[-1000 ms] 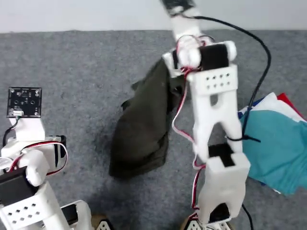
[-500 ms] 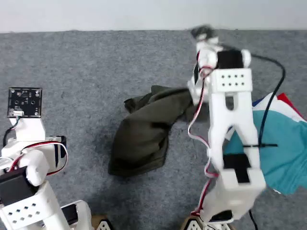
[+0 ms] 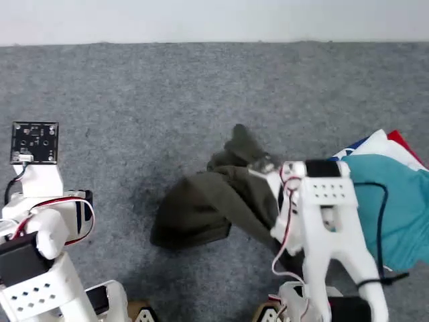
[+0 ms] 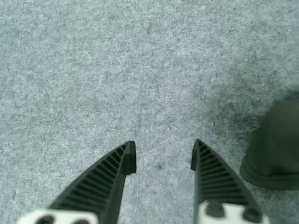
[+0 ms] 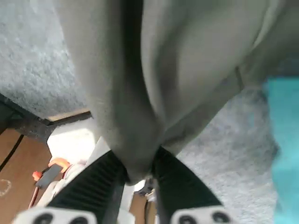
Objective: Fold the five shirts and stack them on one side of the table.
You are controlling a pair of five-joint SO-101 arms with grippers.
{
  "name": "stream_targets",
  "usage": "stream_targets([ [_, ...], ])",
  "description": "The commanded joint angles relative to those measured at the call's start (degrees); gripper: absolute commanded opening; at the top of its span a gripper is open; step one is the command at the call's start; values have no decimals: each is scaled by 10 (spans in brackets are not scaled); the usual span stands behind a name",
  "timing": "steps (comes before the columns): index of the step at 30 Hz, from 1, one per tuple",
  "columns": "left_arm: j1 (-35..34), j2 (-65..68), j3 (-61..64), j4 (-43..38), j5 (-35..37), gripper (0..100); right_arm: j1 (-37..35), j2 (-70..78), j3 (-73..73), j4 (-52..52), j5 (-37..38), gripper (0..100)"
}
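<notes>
Okay, high view: the dark olive shirt lies bunched mid-bench, its long axis slanting from a near-left lump toward the right arm, with the teal shirt pile just beside that arm at the bench's right edge. Left wrist view: left end effector partly open, gripping nothing, over bare bench, the dark olive shirt's hem near one finger. Right wrist view: right end effector pinched tight on a hanging fold of the dark olive shirt, teal shirt pile alongside.
</notes>
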Motion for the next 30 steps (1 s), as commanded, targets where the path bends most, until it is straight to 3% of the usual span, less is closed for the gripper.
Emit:
stream_targets([
  [1,-1,2,-3,-2,-3,195,62,-44,0,11,7,175],
  [4,-1,2,-3,-2,-3,195,104,-77,-84,49,-25,250],
  [7,-1,2,-2,-3,-3,195,124,-92,-212,41,-87,254],
  [13,-1,2,-2,-3,-3,195,69,-3,-367,-32,-215,255],
  [19,-1,2,-2,-3,-3,195,-10,205,-396,-190,-266,252],
  [25,-1,2,-2,-3,-3,195,-51,372,-472,-200,-274,252],
  [30,-1,2,-2,-3,-3,195,-70,424,-519,-203,-274,252],
])
